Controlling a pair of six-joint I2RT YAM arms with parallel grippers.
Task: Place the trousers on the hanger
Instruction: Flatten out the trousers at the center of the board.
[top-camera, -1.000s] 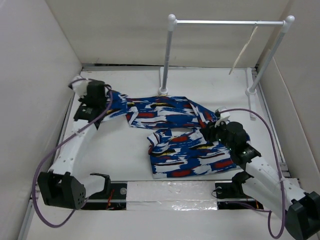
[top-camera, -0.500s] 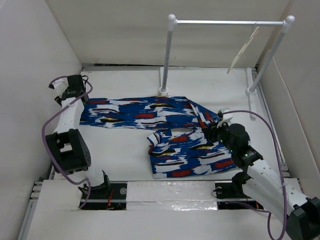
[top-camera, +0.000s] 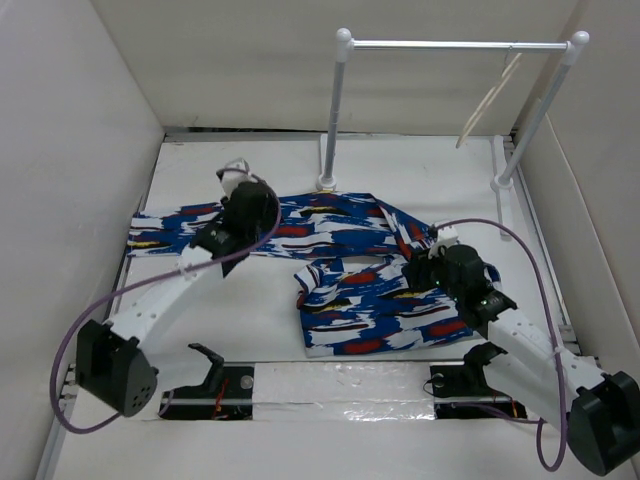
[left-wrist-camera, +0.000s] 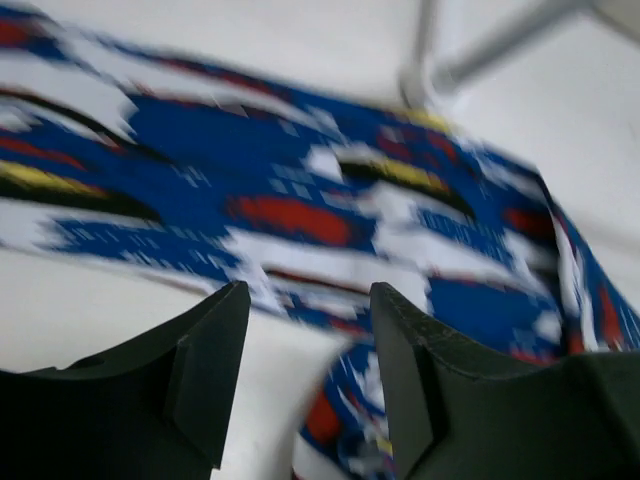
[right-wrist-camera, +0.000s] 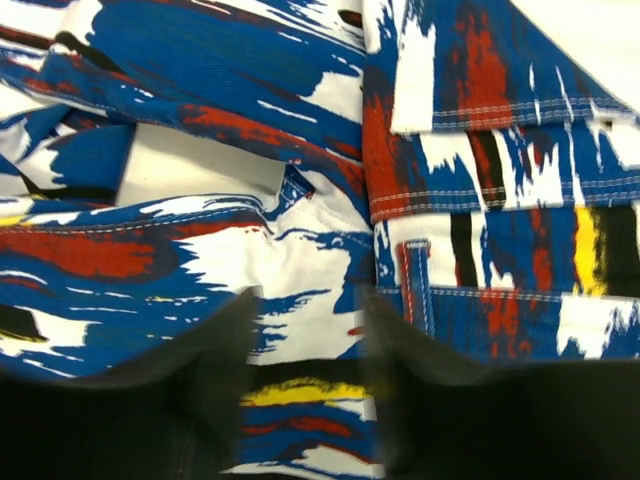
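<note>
From above, the long soft cloth trousers in a busy blue, white, red, black and yellow print (top-camera: 330, 235) lie flat on the white table (top-camera: 250, 330). One leg runs sideways under your left gripper (top-camera: 258, 207) and out past it. The other leg is folded back on the near side of your right gripper (top-camera: 418, 268), which hangs over the waist end. The thin cream-coloured triangular hanger (top-camera: 488, 97) hangs from the metal bar of the tall white two-post rail (top-camera: 450, 45), far beyond both sets of fingers and well apart from the cloth. Plain white walls (top-camera: 80, 130) close in on both sides and behind, so you have little room for wide swings.

In the left wrist view your dark fingers (left-wrist-camera: 205, 370) are spread with nothing between them. The printed leg lies just ahead of them, blurred.

In the right wrist view the fingers (right-wrist-camera: 210, 380) are also spread, with only cloth showing in the gap. The stitched waistband (right-wrist-camera: 480, 200) sits just ahead of them. You cannot tell whether the tips touch the fabric.

Expect the cloth to be light and limp; it will likely sag and slip. The seamed waistband is your firmest hold. The smooth table probably lets the legs drag along freely, and the hanger, hanging free, may swing away when nudged.
</note>
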